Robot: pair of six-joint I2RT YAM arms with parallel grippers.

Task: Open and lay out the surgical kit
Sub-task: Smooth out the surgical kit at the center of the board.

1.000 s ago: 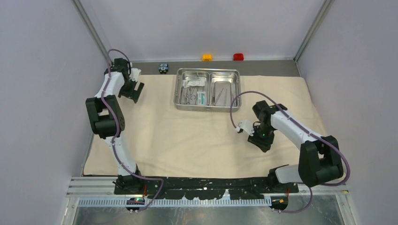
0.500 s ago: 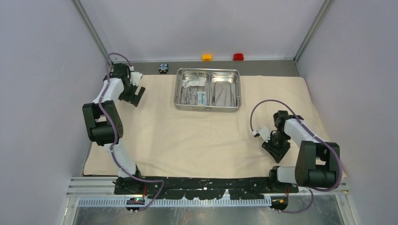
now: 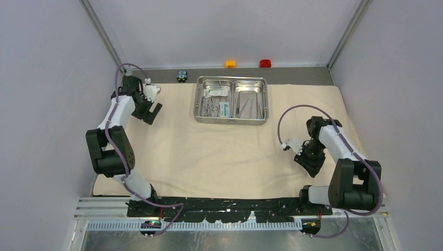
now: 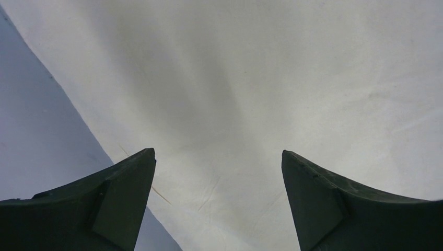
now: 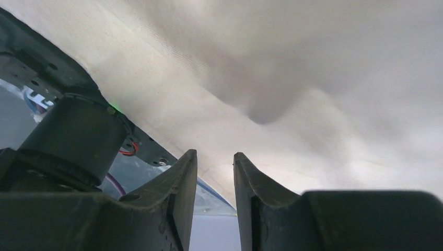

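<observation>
Left fingers (image 4: 121,201) wide, right fingers (image 5: 178,201) narrow, seemingly empty

So the tray (image 3: 230,122) sat on the cloth wrap (image 3: 209,157), back middle. The forceps (image 3: 210,108) and packet (image 3: 224,109) lay in its left compartment, the thin tools (image 3: 248,107) in the right. The block (image 3: 182,76) sat behind the wrap, left of the tray.

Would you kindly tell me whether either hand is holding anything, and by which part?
Nothing is held. The left hand stands wide open over the cloth wrap; the right hand shows only a narrow, empty gap between its fingers.
</observation>
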